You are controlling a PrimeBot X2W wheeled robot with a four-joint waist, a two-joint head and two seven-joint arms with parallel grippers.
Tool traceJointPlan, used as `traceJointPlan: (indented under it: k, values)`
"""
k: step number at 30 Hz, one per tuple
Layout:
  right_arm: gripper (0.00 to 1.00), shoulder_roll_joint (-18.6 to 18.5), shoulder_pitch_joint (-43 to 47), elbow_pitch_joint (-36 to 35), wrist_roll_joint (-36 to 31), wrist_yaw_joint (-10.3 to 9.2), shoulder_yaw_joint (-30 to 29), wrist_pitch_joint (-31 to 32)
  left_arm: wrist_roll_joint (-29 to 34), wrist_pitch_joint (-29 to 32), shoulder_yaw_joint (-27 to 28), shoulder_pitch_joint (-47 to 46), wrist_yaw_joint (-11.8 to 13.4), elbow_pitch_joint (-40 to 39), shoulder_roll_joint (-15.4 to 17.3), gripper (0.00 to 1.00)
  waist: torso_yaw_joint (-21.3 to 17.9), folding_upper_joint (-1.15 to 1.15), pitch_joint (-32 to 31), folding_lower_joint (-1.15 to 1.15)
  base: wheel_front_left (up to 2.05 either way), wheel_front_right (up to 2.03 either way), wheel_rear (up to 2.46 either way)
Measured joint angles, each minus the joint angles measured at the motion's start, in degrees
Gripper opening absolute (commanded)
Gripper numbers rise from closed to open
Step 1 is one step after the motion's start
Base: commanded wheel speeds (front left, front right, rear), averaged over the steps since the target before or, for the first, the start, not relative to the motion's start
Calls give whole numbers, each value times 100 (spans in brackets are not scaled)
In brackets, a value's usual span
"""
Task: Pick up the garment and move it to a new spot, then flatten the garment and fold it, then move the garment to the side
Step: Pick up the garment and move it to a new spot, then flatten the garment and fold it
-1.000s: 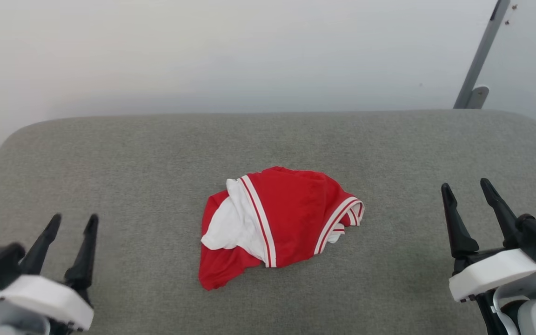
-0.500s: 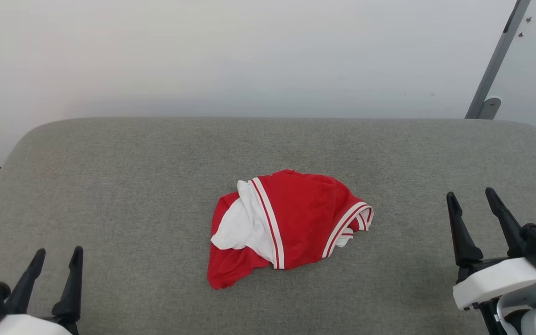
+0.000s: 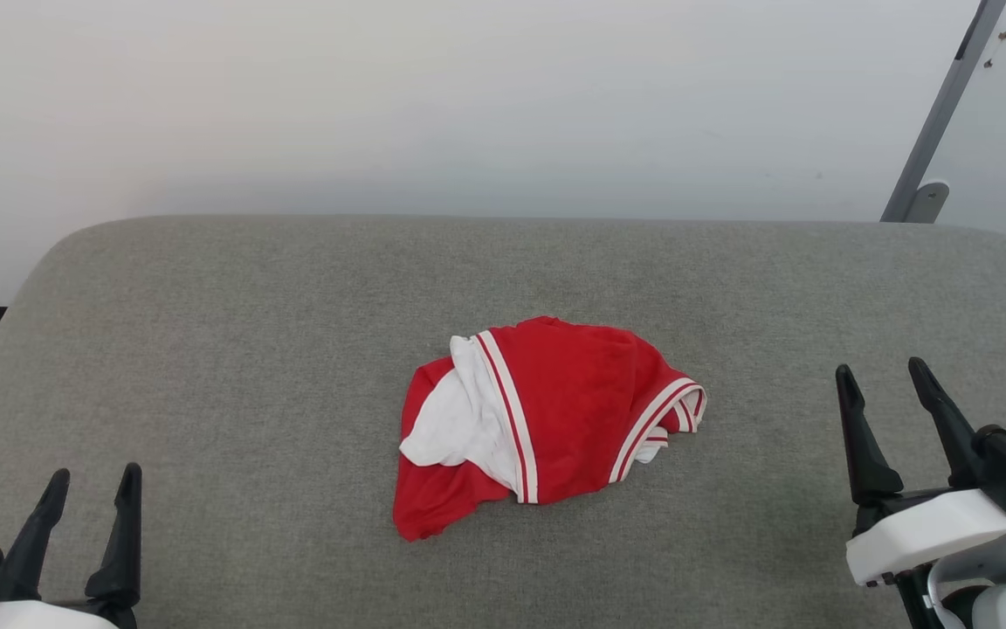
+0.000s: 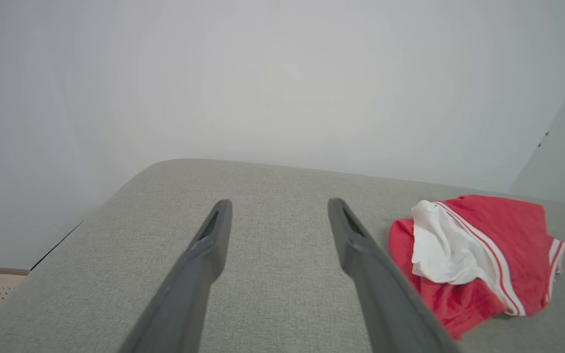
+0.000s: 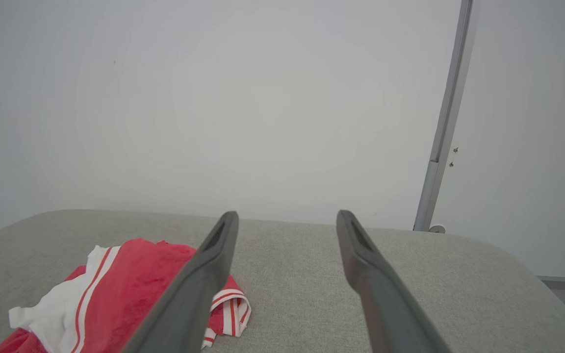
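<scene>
Cloth this thin should weigh next to nothing and have no stiffness of its own: the garment (image 3: pixel 547 419) lies crumpled in a loose heap near the middle of the grey padded surface (image 3: pixel 206 349), red body bunched over a white sleeve panel (image 3: pixel 455 424). It is likely to sag, drape and slide over itself when lifted, and a pinch into the middle of the heap would probably catch several layers at once. It is not fragile, so a firm pinch should do no harm. Better holds look to be the free edges: the striped hem (image 3: pixel 660 415) curling up on the robot's right side, and the red corner (image 3: pixel 420 515) poking out at the near left. The left fingers (image 3: pixel 123 533) and the right fingers (image 3: pixel 857 437) both stand spread wide and empty, well apart from the garment on either side of it, hovering over bare surface.
</scene>
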Motion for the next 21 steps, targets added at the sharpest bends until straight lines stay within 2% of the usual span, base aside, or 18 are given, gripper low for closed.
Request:
traceJointPlan:
  k: [9,12,17,21]
  values:
    - [100,22,3,-4,-87,0,-27,-20,-15,41,33,-19,-57,-134,-41,100,-36,0,81,0,0,0,0]
    - [100,26,-4,-13,-109,0,-16,-38,-162,246,-13,-172,-196,-260,-34,100,-54,0,140,0,0,0,0]
    - [100,15,-177,-41,-120,0,23,-38,-494,971,-246,-692,-471,-459,68,100,-119,0,285,0,0,0,0]
    - [100,23,-396,-54,-152,0,149,-16,-821,1827,-505,-1312,-667,-511,152,100,-228,0,451,0,0,0,0]
